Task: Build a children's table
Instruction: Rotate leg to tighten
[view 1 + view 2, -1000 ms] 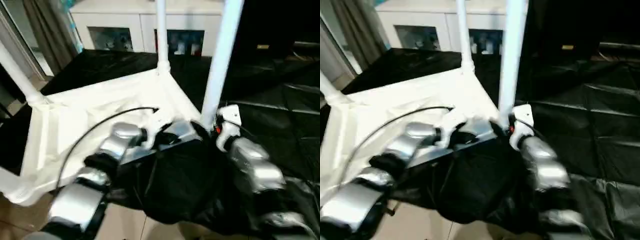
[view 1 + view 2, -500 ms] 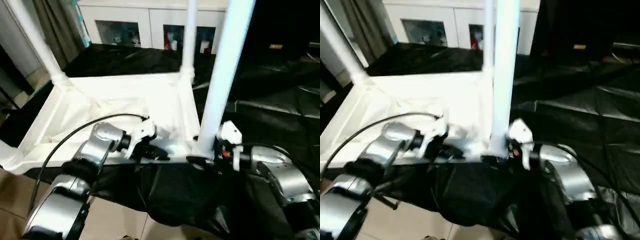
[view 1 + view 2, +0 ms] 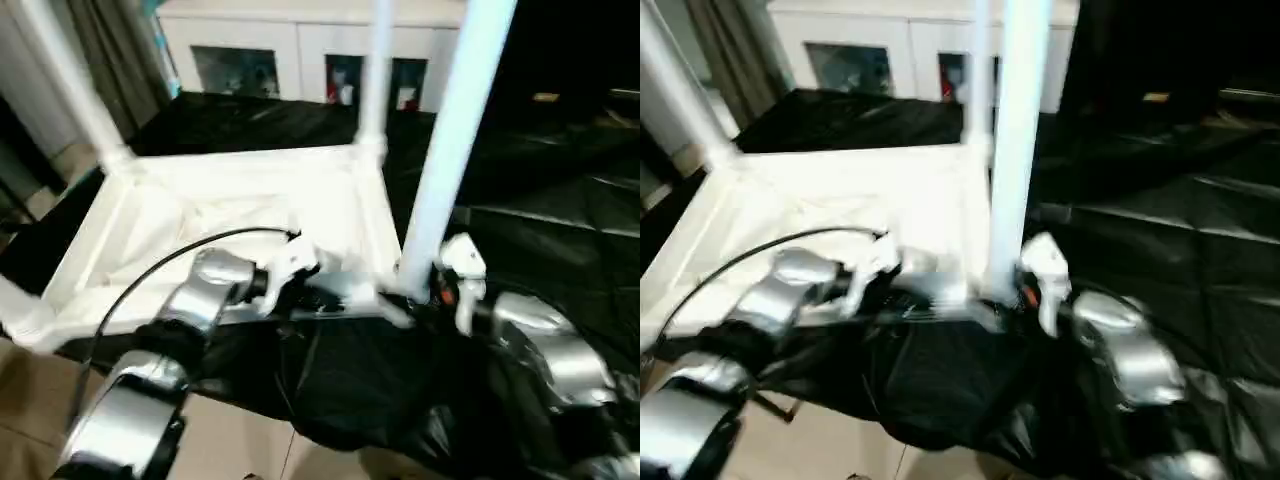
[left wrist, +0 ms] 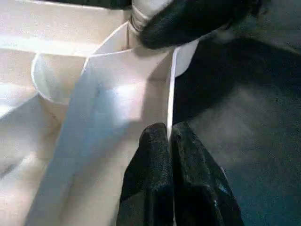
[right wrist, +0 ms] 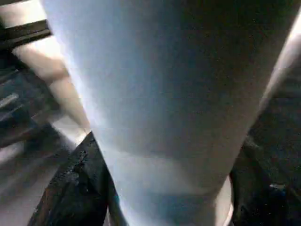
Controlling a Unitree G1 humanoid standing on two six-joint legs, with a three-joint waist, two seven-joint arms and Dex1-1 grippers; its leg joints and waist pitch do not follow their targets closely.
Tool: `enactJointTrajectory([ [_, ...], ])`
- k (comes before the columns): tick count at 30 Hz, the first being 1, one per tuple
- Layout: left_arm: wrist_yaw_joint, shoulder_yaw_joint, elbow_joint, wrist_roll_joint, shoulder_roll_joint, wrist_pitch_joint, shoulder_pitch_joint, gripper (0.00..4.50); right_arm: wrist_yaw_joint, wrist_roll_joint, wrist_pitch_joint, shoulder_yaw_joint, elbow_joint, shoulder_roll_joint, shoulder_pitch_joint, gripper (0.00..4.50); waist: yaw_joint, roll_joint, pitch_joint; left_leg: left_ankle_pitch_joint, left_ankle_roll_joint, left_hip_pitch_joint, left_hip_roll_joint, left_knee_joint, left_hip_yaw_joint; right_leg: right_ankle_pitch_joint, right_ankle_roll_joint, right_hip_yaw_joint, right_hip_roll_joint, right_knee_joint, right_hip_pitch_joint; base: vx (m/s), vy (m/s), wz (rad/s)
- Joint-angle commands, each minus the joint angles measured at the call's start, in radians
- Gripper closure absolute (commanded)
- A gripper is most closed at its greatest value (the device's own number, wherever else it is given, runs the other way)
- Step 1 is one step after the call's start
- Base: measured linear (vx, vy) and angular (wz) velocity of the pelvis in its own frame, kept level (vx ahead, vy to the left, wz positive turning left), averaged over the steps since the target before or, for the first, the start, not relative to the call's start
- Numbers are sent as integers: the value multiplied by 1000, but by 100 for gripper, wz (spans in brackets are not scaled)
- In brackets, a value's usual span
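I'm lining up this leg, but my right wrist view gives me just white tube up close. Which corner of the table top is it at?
Observer: The long white plastic tube leg rises from the near right corner of the upturned white plastic table top, with the right tool at its foot.
Operator: Is the top held?
Observer: Yes, the left tool is shut on its thin near rim.
Operator: Other legs?
Observer: The far right leg and far left leg stand at their corners.
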Motion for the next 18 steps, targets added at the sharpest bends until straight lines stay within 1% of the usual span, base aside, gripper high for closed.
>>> enactJointTrajectory([
  [1,169,31,30,-15,-83,13,-48,450,-147,-47,30,58,101,93,-5,180,-6,-14,-53,-182,45,4,14,-74,-5,-307,-203,41,-50,-84,52,0,0,0],
  [2,207,38,43,-17,-101,17,-58,450,-199,-54,27,48,126,117,-18,180,-9,-17,-50,-204,41,9,12,-75,-2,-338,-193,42,-48,-93,45,0,0,0],
  [3,247,47,59,-20,-123,24,-70,450,-243,-57,16,42,157,144,-36,180,-9,-18,-52,-202,40,11,12,-73,-2,-339,-192,43,-49,-94,45,0,0,0],
  [4,285,55,80,-24,-153,32,-86,450,-293,-62,1,36,198,181,-64,180,-14,-15,-50,-205,43,8,9,-74,-2,-328,-194,44,-47,-94,45,0,0,0],
  [5,292,54,86,-23,-163,32,-90,450,-307,-67,-5,38,208,192,-72,180,-15,-13,-50,-211,43,8,7,-74,-2,-339,-191,43,-46,-94,44,0,0,0],
  [6,297,54,89,-23,-171,29,-93,450,-310,-73,-14,44,218,201,-80,180,-15,-14,-53,-204,50,9,8,-73,-3,-330,-189,43,-48,-95,47,0,0,0],
  [7,301,54,98,-23,-181,24,-97,450,-312,-86,-30,53,231,212,-90,180,-14,-14,-52,-203,58,9,8,-73,-2,-321,-190,44,-46,-97,45,0,0,0],
  [9,298,49,103,-17,-184,15,-99,450,-295,-92,-55,60,232,216,-94,180,-17,-15,-50,-211,73,5,7,-74,-2,-325,-191,44,-46,-96,47,0,0,0],
  [10,294,50,109,-15,-185,10,-101,450,-266,-73,-65,50,226,223,-94,110,-18,-13,-53,-206,79,3,7,-74,-3,-329,-185,43,-46,-95,50,0,0,0],
  [11,293,51,113,-15,-185,7,-102,450,-248,-59,-68,41,222,227,-94,110,-18,-13,-53,-205,83,2,8,-75,-4,-333,-183,43,-47,-96,49,0,0,0],
  [12,271,47,108,-15,-177,-1,-98,450,-213,-34,-59,31,199,226,-87,104,-18,-13,-53,-206,89,1,9,-74,-4,-337,-182,43,-47,-96,49,0,0,0],
  [14,246,43,109,-13,-167,-13,-96,450,-177,-27,-53,39,177,211,-81,73,-18,-13,-54,-198,94,-1,11,-75,-6,-323,-184,44,-48,-94,50,0,0,0],
  [15,209,40,100,-19,-158,-19,-90,450,-148,-27,-62,48,157,191,-71,73,-18,-17,-54,-194,96,-3,11,-76,-6,-318,-185,44,-47,-95,51,0,0,0],
  [16,156,38,93,-26,-146,-30,-85,450,-106,-23,-83,58,139,166,-59,64,-17,-14,-56,-185,102,-3,11,-74,-5,-300,-190,45,-49,-92,52,0,0,0],
  [17,131,35,86,-28,-139,-34,-81,450,-85,-19,-88,62,128,152,-53,64,-15,-16,-57,-176,111,-4,11,-73,-5,-279,-194,45,-49,-91,54,0,0,0],
  [18,63,25,60,-35,-119,-40,-67,450,-30,-12,-94,68,105,108,-41,64,-14,-15,-60,-153,121,-6,12,-70,-5,-236,-205,45,-50,-85,57,0,0,0],
])
